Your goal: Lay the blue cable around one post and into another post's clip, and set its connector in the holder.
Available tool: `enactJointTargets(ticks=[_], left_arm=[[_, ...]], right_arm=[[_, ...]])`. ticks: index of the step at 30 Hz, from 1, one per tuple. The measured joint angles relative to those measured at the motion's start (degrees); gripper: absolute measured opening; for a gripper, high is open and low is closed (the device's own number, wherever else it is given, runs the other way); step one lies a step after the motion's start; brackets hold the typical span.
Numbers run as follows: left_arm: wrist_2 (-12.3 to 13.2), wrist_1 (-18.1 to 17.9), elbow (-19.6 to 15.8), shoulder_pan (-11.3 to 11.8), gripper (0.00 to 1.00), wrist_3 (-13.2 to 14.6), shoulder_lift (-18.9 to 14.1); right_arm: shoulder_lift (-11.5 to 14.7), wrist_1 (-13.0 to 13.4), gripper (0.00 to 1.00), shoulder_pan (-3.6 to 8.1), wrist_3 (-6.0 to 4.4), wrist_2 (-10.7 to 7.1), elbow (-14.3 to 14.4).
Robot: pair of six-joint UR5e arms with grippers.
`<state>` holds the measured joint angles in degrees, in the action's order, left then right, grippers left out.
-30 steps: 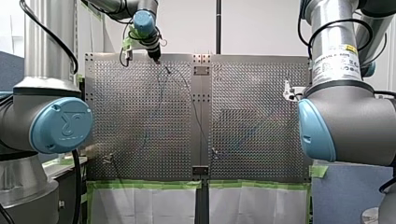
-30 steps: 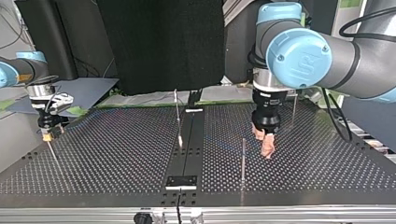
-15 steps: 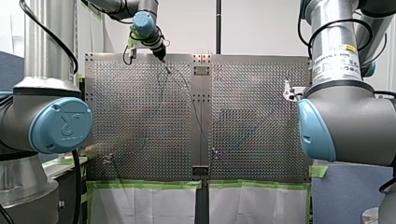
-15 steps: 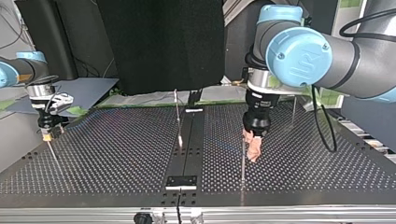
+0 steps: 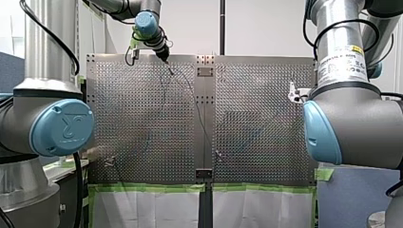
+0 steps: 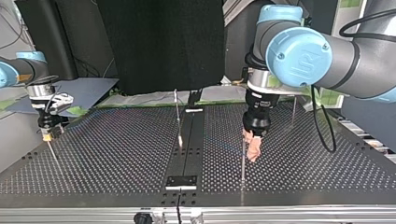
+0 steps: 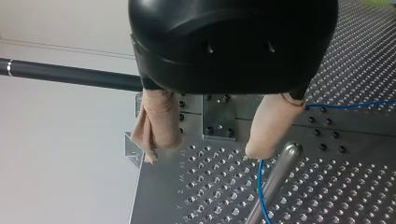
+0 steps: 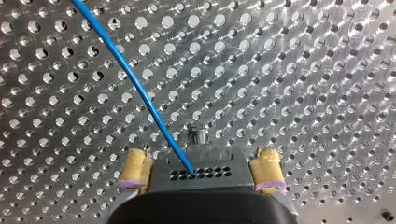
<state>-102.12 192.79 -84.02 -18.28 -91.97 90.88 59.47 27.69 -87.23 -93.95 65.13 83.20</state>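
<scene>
In the left wrist view my left gripper (image 7: 203, 154) stands open, with beige pads. One fingertip (image 7: 257, 149) is right beside the top of a metal post (image 7: 275, 177). The blue cable (image 7: 260, 196) runs past that post. The top view shows this gripper (image 6: 253, 150) low over the board, next to the post (image 6: 243, 161). My right gripper (image 8: 200, 161) has yellow pads (image 8: 133, 170) pressed against both sides of a dark connector (image 8: 198, 175), held above the board. The blue cable (image 8: 140, 93) enters the connector. In the top view my right gripper (image 6: 46, 134) is at the left edge.
A second post (image 6: 177, 116) stands near the dark centre strip (image 6: 187, 154) of the perforated board (image 6: 107, 154). A third post (image 6: 293, 109) stands behind my left arm. A small plate (image 6: 182, 182) sits on the strip at the near edge.
My left gripper has moved toward the top view's left, up to the post, and has since held still. My right gripper has not moved.
</scene>
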Motion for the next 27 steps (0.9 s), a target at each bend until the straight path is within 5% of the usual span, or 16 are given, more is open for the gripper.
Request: enactJointTargets(ticks=[12,20,27], left_arm=[[2.0,-2.9,-3.7,-1.2,1.00,-1.0,-0.1],[5.5,-6.9,-7.8,-2.6,1.00,-4.4,-0.1],[6.0,-10.3,-11.2,-3.9,1.00,-7.7,-0.1]], right_arm=[[0.0,-0.4,1.00,0.00,-0.01,0.00,0.0],[0.0,-0.4,1.00,-0.03,0.01,0.00,0.0],[0.0,-0.2,1.00,-0.06,-0.02,0.01,0.0]])
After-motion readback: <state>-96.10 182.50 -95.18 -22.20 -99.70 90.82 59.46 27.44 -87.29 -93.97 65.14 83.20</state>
